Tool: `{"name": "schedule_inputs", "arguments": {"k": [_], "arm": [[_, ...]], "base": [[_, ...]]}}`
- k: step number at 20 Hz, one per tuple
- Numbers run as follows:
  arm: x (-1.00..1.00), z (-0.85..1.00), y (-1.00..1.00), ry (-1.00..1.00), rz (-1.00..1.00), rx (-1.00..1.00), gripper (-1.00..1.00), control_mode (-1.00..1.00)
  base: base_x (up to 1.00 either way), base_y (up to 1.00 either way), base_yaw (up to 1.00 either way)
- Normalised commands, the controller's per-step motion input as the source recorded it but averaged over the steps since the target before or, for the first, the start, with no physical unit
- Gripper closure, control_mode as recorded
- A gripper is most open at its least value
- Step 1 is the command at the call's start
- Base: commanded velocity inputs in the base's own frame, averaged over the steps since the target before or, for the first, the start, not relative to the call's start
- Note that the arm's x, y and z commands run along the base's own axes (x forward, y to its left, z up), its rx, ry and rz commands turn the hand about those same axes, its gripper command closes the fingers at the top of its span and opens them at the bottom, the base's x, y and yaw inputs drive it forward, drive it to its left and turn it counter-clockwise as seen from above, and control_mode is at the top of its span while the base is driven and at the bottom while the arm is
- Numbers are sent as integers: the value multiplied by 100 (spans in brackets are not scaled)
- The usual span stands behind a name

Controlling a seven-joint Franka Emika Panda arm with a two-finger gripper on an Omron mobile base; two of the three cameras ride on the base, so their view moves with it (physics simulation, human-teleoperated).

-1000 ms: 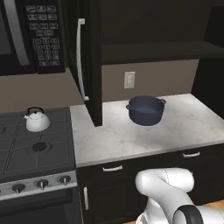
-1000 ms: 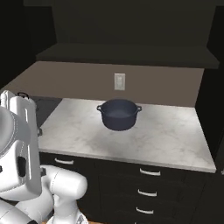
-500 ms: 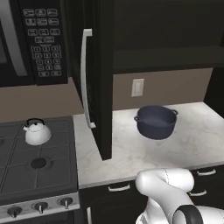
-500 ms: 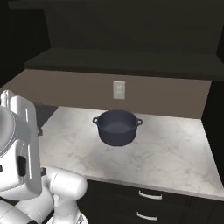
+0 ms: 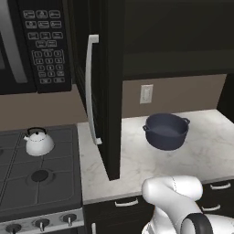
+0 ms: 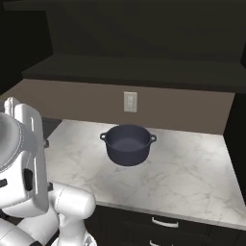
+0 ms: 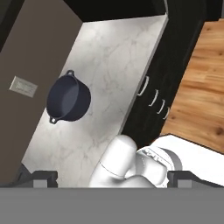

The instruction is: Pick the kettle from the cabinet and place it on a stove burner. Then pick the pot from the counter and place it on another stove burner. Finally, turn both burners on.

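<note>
With the kettle [image 5: 39, 142] sitting on a back stove burner [image 5: 40, 175], I hold my gripper [image 7: 111, 178] spread and empty, and should come straight down over the pot [image 7: 68, 99] at ten o'clock on the counter [image 7: 111, 70], pinching what looks like its nearer rim.

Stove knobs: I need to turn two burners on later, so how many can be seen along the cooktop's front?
3 knobs: one at the left edge, one right of it, one farthest right, all in the left base view. More may lie past the picture's left edge.
</note>
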Motion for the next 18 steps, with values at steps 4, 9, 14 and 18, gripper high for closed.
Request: {"name": "schedule_inputs", "arguments": {"k": [4,9,14,18], "arm": [[37,-1,0,1,0,0,-100,-100],[47,0,0,1,0,0,-100,-100],[49,-8,0,0,1,0,-100,-100],[46,-11,0,0,5,2,-100,-100]], "base": [[0,0,0],[0,0,0],[0,0,0],[0,0,0]]}}
